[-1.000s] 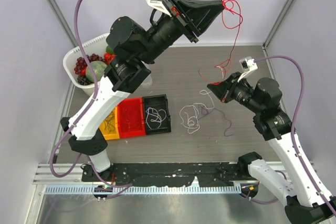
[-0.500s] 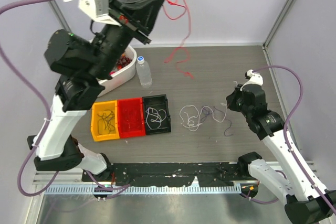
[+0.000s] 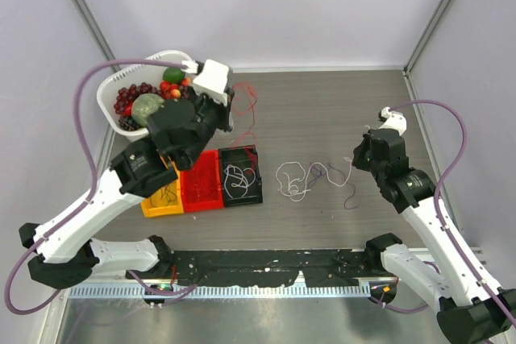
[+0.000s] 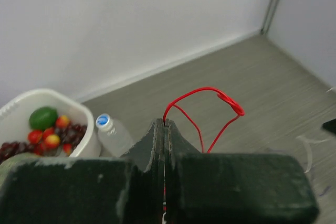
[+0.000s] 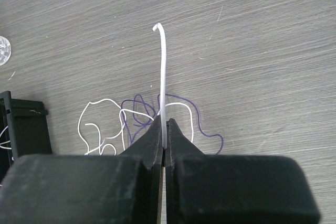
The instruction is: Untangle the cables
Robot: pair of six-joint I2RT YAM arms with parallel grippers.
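Note:
My left gripper (image 3: pixel 228 110) is shut on the red cable (image 3: pixel 250 107), which hangs in loops above the bins. In the left wrist view the red cable (image 4: pixel 205 91) rises from between the closed fingertips of the gripper (image 4: pixel 166 124). My right gripper (image 3: pixel 359 151) is shut on the end of a white cable (image 5: pixel 163 66), seen between its tips (image 5: pixel 164 122). That white cable (image 3: pixel 295 180) lies looped on the table, crossed with a dark purple cable (image 3: pixel 342 189), which also shows in the right wrist view (image 5: pixel 202 124).
Orange (image 3: pixel 158 199), red (image 3: pixel 201 184) and black (image 3: pixel 251 168) bins stand side by side; the black one holds a white cable (image 3: pixel 236 179). A white basket (image 3: pixel 107 96) of fruit is at the back left. A water bottle (image 4: pixel 113 136) stands beside it.
My left arm has swung down from high at the back to a lower spot, still well above the bins, bringing the red cable along. My right arm pulled back to the right, then held still.

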